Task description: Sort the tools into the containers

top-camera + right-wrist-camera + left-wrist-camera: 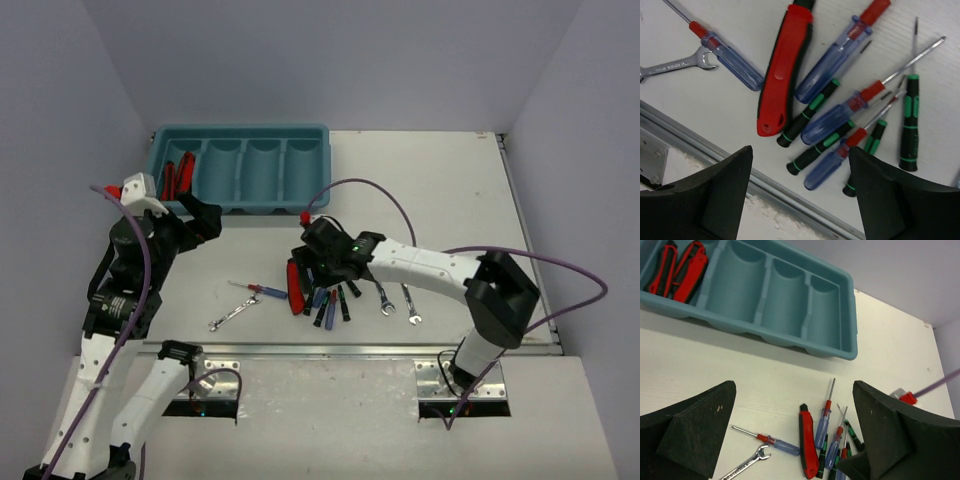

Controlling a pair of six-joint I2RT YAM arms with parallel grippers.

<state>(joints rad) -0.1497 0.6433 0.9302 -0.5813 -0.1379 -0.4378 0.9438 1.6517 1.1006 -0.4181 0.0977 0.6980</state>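
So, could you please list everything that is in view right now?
tray: one, teal, four compartments, far left of the table
cutter-like tools: two as far as I can tell, red and black, leftmost compartment
cutter-like tool: one, red and black, on the table in the pile
blue screwdrivers: four, blue with red; three piled, one apart to the left
green screwdrivers: four, black with green, in the pile
wrenches: three, silver; one left of the pile, two right
table: one, white
left gripper: open, near the tray
right gripper: open, above the pile
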